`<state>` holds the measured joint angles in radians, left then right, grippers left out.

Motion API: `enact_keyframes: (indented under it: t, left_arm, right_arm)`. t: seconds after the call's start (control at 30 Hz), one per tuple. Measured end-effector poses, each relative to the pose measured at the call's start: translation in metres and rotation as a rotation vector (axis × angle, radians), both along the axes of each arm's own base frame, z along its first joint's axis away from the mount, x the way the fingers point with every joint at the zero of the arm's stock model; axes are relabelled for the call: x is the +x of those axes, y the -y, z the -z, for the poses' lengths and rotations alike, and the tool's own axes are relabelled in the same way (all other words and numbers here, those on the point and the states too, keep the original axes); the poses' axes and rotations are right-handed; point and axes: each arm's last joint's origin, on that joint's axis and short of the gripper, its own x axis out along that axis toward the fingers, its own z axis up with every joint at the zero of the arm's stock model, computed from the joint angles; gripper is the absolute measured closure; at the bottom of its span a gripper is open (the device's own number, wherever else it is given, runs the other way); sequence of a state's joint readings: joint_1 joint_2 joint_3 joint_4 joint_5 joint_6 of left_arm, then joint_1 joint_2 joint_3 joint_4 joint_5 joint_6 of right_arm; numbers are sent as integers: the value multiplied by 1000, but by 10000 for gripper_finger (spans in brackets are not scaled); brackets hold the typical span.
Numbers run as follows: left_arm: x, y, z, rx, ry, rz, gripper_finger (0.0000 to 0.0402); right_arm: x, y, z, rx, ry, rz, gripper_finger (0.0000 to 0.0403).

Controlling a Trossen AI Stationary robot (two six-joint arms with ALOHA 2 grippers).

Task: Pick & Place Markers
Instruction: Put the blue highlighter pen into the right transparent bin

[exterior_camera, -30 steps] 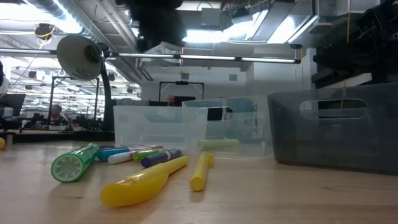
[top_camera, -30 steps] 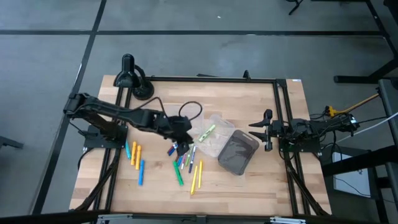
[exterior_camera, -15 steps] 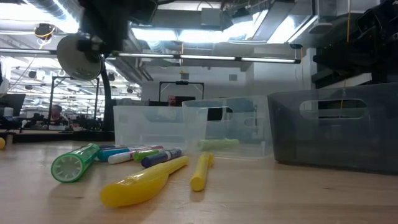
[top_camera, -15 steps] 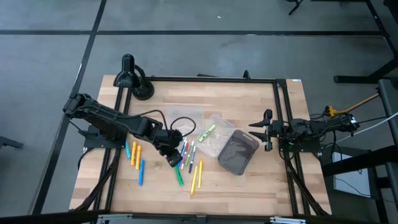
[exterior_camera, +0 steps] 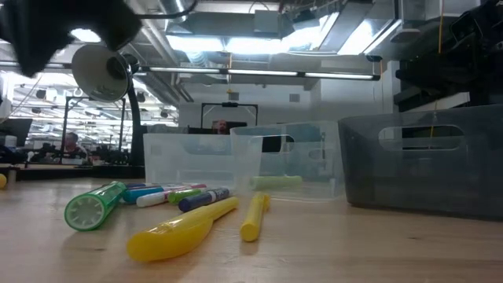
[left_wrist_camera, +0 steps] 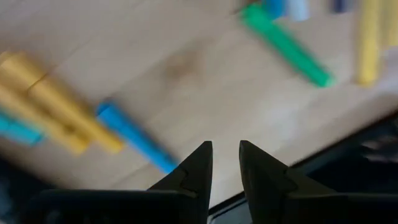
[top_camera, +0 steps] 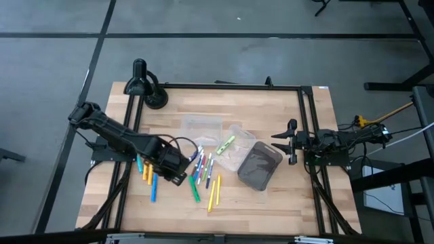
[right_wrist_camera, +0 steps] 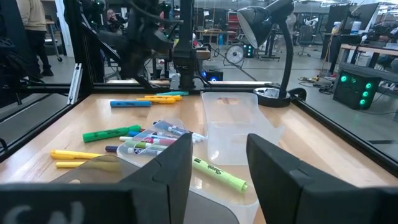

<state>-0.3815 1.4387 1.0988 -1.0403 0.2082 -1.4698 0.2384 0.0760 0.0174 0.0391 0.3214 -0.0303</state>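
Note:
Several markers lie flat on the wooden table: orange ones (top_camera: 148, 169) and a blue one (top_camera: 154, 188) toward the left, a mixed cluster (top_camera: 202, 168) in the middle, and a green one (top_camera: 195, 190) and yellow ones (top_camera: 213, 193) nearer the front. A light green marker (top_camera: 226, 144) lies in a clear tray (top_camera: 235, 157). My left gripper (top_camera: 176, 175) points steeply down over bare wood between the blue marker (left_wrist_camera: 134, 137) and the green one (left_wrist_camera: 286, 43). It is open by a narrow gap (left_wrist_camera: 225, 168) with nothing in it. My right gripper (top_camera: 291, 142) waits open at the right edge.
A second clear tray (top_camera: 203, 126) lies behind the markers. A dark grey bin (top_camera: 260, 167) stands right of the first tray. A black desk lamp (top_camera: 144, 87) stands at the far left corner. Black frame rails run along the table's left and right sides.
My left gripper has moved from above the marker cluster toward the table's left and near edges, sinking a little. Its wrist has rolled and it has tipped to point more steeply down. The markers lie where they were.

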Motion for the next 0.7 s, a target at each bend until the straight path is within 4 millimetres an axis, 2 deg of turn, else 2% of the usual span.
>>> enact_keyframes:
  t: [0.17, 0.47, 0.7]
  left_arm:
    - [-13, 6, 1, 37, -120, -86, 327]
    - [-22, 22, 2, 85, -135, -218, 327]
    - [-30, 41, 6, 95, -170, -252, 327]
  right_arm:
    - [0, 0, 0, 0, 0, 0, 251]
    - [0, 0, 0, -2, 0, 0, 251]
    - [0, 0, 0, 0, 0, 0, 251]
